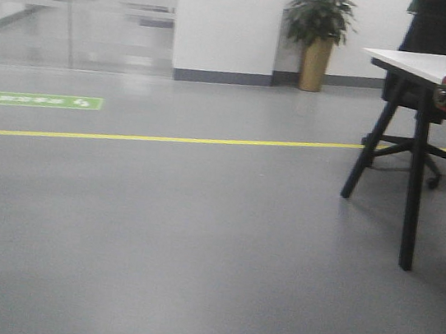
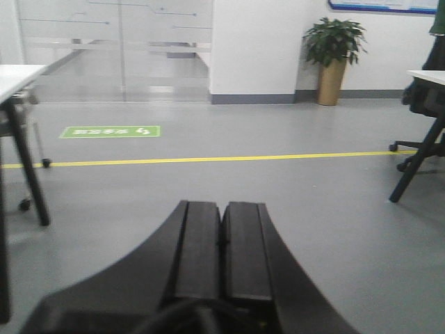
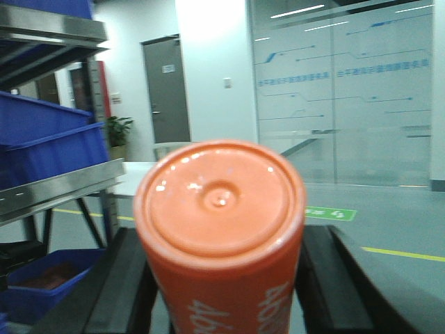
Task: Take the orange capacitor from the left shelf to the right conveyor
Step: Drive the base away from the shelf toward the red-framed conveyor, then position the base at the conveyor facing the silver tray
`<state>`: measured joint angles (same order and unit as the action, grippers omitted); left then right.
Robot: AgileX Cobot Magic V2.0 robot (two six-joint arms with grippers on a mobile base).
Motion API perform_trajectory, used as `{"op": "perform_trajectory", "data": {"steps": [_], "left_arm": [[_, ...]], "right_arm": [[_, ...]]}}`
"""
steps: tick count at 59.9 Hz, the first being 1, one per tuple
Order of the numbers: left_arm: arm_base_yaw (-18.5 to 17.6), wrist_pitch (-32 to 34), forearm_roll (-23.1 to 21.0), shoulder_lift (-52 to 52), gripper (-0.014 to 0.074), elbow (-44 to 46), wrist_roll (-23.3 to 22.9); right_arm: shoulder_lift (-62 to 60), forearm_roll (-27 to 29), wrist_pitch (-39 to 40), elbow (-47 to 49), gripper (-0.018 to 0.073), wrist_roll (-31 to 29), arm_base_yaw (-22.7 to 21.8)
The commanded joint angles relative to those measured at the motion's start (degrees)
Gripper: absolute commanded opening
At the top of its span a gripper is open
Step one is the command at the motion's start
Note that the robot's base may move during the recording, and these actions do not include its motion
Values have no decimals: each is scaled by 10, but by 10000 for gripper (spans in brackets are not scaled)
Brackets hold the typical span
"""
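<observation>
Orange capacitor (image 3: 221, 209) sits clamped between the right hand's (image 3: 224, 292) two black fingers (image 3: 122, 285), flat top toward the camera. The steel shelf (image 3: 55, 186) with blue bins (image 3: 49, 146) stands at nine o'clock of it. The left hand (image 2: 222, 236) is closed on nothing, fingers pressed together above grey floor (image 2: 334, 209).

Grey floor (image 1: 191, 279) bears yellow line (image 1: 169, 138); steel shelf (image 3: 62, 185) holds blue bins (image 3: 55, 149).

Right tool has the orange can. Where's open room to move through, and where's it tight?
Open: the grey floor between the yellow line and the white table at right. Tight: the right tool, shut on the orange can, has the steel shelf and blue bins near, left in its view. No belt surface shows.
</observation>
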<state>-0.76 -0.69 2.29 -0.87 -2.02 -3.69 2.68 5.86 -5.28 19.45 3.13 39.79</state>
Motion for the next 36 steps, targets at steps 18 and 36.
{"op": "perform_trajectory", "data": {"steps": [18,36], "left_arm": [[-1,52,-1,-4,-126,-12,-4],[-1,52,-1,-4,-126,-12,-4]], "right_arm": [[6,-4,50,16,48,-4,-1],[6,-4,50,16,48,-4,-1]]}}
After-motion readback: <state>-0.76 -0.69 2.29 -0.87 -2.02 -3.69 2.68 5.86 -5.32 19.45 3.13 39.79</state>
